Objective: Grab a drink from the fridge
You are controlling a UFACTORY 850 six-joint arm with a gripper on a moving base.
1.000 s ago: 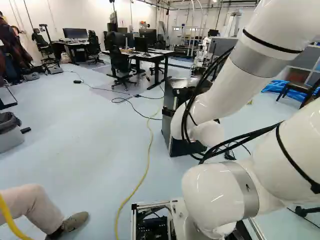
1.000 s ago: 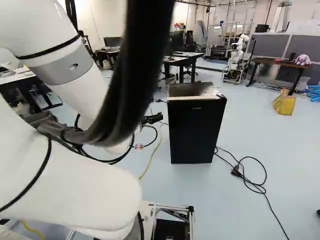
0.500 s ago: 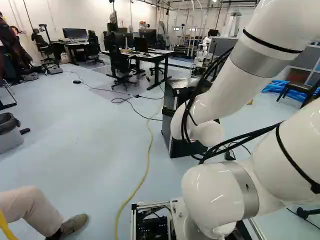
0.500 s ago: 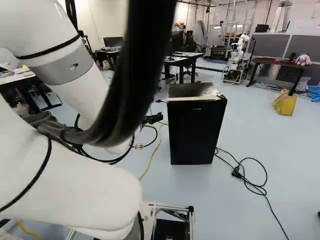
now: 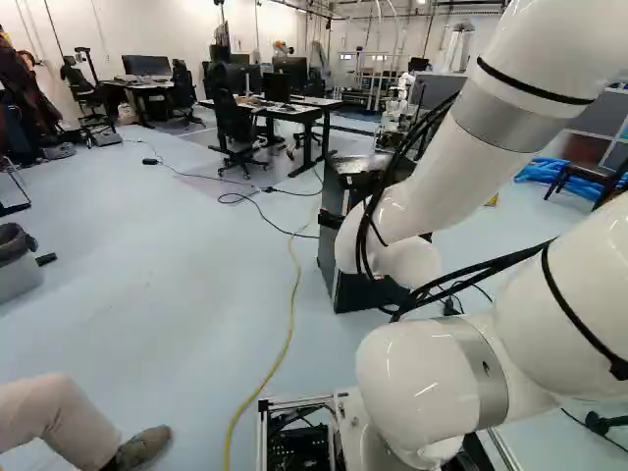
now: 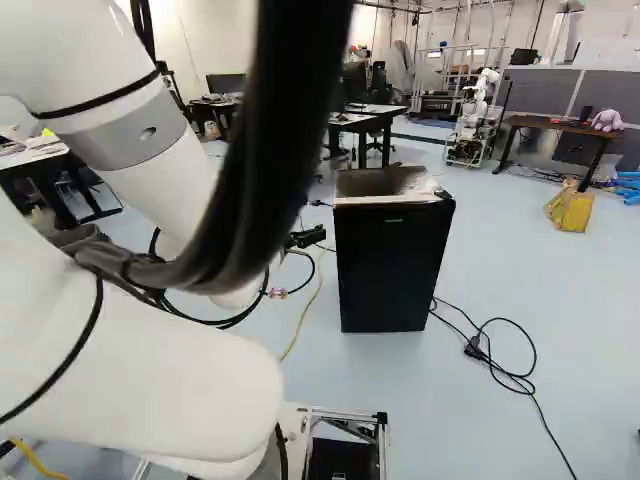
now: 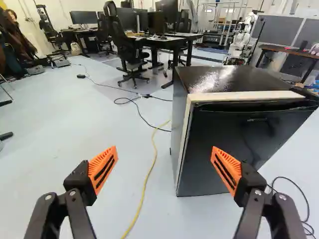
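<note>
Two jaws stand spread wide apart, with the black fridge (image 7: 214,149) ahead and to one side.

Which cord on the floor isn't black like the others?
The yellow cord, seen between the open jaws in the wrist view. The looped cord beside the fridge is black; so is the long cord farther off.

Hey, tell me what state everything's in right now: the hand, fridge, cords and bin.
Hand: open, nothing between its fingers.
Fridge: upright on the floor, door shut.
Yellow cord: loosely stretched out on the floor.
Black cord by the fridge: loosely looped on the floor.
Bin: upright, open at the top.
</note>
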